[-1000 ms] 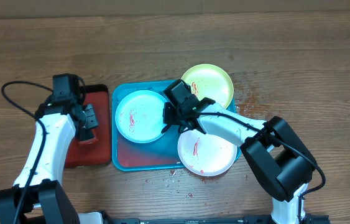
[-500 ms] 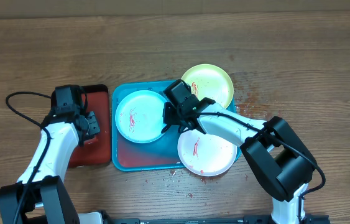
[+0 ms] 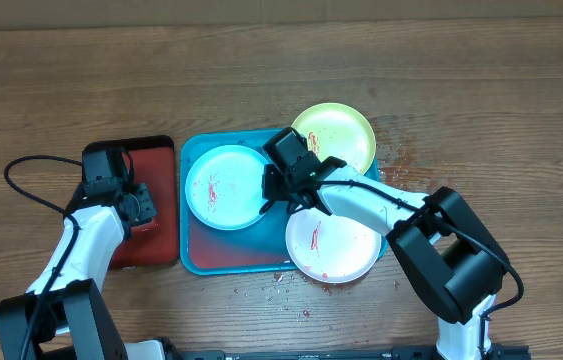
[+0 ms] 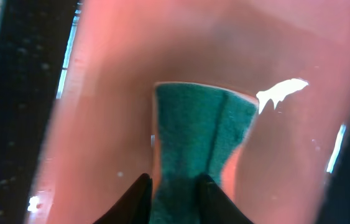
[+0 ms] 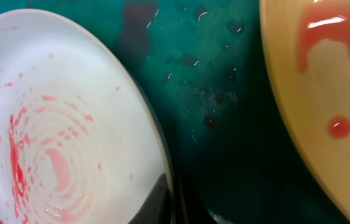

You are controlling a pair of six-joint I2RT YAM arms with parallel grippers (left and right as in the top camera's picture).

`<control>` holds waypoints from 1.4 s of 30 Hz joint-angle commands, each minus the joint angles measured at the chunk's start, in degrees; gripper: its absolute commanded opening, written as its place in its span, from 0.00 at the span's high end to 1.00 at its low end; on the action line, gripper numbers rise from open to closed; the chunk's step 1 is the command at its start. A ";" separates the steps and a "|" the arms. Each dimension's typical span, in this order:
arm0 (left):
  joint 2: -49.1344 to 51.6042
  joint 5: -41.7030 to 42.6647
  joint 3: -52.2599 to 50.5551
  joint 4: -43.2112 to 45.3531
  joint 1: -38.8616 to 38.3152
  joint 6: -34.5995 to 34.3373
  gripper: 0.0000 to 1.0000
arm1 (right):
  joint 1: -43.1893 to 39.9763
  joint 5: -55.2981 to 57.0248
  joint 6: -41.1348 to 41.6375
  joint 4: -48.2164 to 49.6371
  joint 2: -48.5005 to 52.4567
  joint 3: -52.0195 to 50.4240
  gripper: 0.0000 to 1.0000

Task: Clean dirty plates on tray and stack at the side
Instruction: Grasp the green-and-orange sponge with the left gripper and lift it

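The turquoise tray [image 3: 231, 255] holds the pale blue plate [image 3: 216, 185], smeared red. My right gripper [image 3: 269, 195] is shut on that plate's right rim, as the right wrist view shows [image 5: 173, 196] with the plate [image 5: 56, 124] to its left. The yellow-green plate [image 3: 341, 130] overlaps the tray's far right corner. The white plate [image 3: 336, 245] overlaps its near right edge. My left gripper [image 3: 139, 205] is low over the dark red tray [image 3: 151, 160]. In the left wrist view its jaws [image 4: 176, 193] are closing on a teal sponge [image 4: 199, 130].
Red sauce specks dot the wooden table right of the yellow-green plate [image 3: 401, 150] and in front of the turquoise tray [image 3: 281, 280]. The right wrist view shows wet turquoise tray floor [image 5: 224, 124] between the pale blue plate and the yellow-green plate [image 5: 324, 93].
My left arm has shifted over the dark red tray, its gripper ending slightly nearer and lower. The right arm and the plates have not moved.
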 commanded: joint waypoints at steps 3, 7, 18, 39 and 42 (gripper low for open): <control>-0.22 3.28 -0.57 -0.22 0.15 0.85 0.77 | 0.26 -0.66 0.04 -0.39 0.81 0.68 0.96; -0.22 3.28 -0.57 0.33 0.15 0.85 0.76 | 0.26 -0.63 0.04 -0.37 0.81 0.68 0.96; 7.04 5.42 -0.55 1.95 0.22 0.68 0.88 | 0.26 -0.66 0.04 -0.39 0.81 0.68 0.96; 14.27 16.09 25.53 -29.00 0.13 -2.62 0.96 | 0.11 -4.09 -1.70 -0.31 0.09 0.92 0.96; 14.23 16.11 32.30 -34.45 -0.59 -1.09 0.96 | 0.11 -4.09 -1.70 -1.38 -0.81 1.09 0.96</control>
